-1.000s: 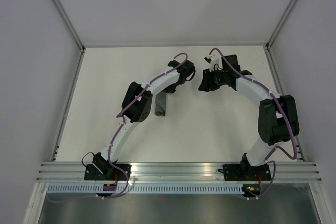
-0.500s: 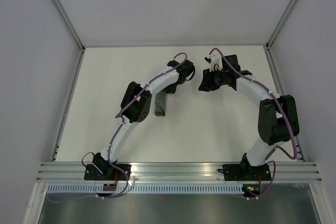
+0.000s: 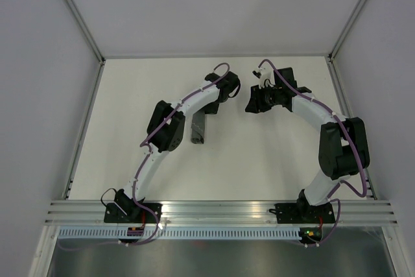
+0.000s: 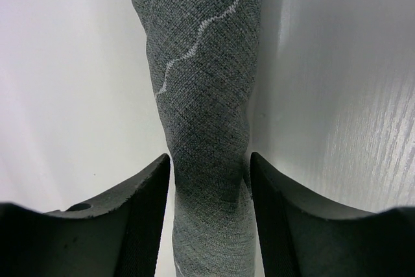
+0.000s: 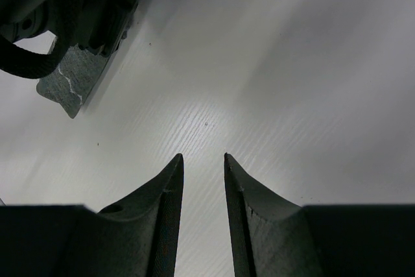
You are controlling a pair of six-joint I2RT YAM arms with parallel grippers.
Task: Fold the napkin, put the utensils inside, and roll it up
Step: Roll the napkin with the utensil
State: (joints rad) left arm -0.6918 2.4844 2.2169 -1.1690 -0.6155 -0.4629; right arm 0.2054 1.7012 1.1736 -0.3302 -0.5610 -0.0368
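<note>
The napkin (image 3: 198, 129) lies on the table as a tight dark grey roll, its pale stitched line winding along it (image 4: 207, 76). My left gripper (image 4: 209, 157) stands over the roll's far end, one finger on each side with a thin gap at each, so it is open around the roll. To the right, my right gripper (image 5: 202, 155) hovers over bare table with a narrow gap and nothing between its fingers; in the top view it (image 3: 249, 103) points toward the left wrist. One end of the napkin (image 5: 68, 85) shows in the right wrist view. The utensils are hidden.
The white table (image 3: 259, 160) is bounded by grey walls on the left, right and back, with an aluminium rail (image 3: 220, 211) along the near edge. The two wrists are close together near the table's middle back.
The left arm has shifted slightly up and to the left over the roll. The right arm and the napkin roll have stayed where they were.
</note>
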